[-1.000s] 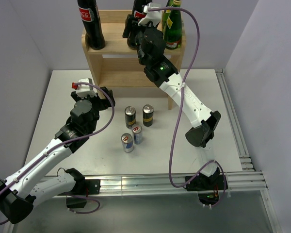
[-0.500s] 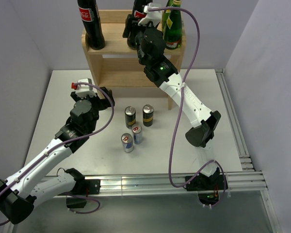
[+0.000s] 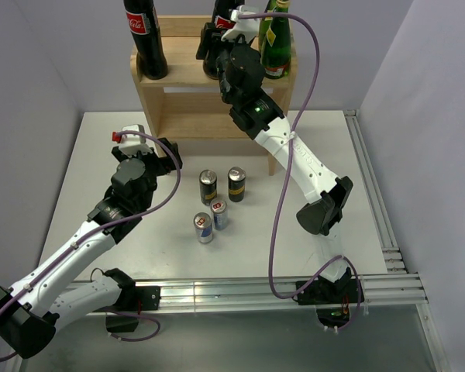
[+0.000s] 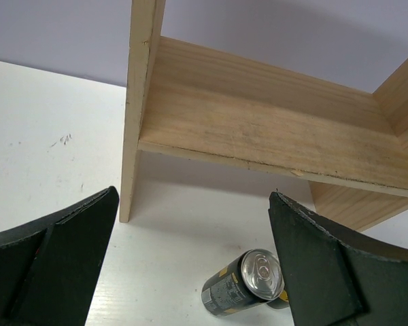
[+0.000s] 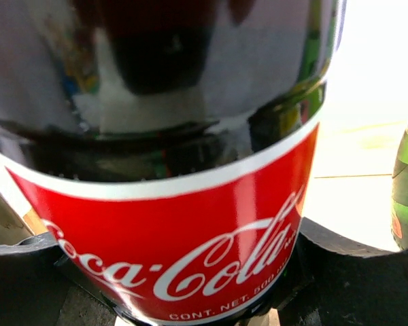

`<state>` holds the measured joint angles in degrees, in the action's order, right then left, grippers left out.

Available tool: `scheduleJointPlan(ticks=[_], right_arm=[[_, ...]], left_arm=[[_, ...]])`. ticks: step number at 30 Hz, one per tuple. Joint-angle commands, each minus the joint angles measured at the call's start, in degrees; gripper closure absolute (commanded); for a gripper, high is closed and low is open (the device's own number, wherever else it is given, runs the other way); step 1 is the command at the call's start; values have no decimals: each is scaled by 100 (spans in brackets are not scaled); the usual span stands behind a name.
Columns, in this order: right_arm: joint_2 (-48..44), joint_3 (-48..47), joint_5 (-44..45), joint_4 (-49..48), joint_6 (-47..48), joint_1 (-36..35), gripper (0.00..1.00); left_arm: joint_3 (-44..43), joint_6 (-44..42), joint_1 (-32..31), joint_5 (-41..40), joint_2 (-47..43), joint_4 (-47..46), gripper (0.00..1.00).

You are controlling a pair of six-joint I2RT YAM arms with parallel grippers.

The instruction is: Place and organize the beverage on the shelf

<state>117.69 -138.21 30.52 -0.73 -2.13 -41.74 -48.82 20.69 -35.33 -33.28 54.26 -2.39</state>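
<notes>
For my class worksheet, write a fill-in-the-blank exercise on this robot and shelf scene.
The right gripper is shut on a ___ bottle.
___ cans stand upright on the table.
The left gripper has its jaws ___.
Two green bottles stand on the shelf's ___ tier.
Missing words: Coca-Cola; four; open; top.

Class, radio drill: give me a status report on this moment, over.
Right gripper shut on Coca-Cola bottle at shelf top. Left gripper open, empty, raised by shelf. Four cans stand on table. Green bottles close beside the held one.
</notes>
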Motion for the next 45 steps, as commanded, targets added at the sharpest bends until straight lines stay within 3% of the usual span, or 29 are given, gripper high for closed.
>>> scheduleJointPlan(ticks=[1, 18, 30, 45], right_arm=[[342, 330, -3, 557, -235, -36, 47], [316, 471, 15, 504, -200, -80, 26], [228, 699, 68, 346, -200, -80, 28], [334, 655, -20, 451, -253, -98, 21]], left_arm=[[39, 67, 53, 102, -12, -262, 1], [57, 102, 97, 120, -38, -262, 1], [65, 93, 106, 111, -47, -262, 1], [74, 102, 105, 111, -47, -270, 1]])
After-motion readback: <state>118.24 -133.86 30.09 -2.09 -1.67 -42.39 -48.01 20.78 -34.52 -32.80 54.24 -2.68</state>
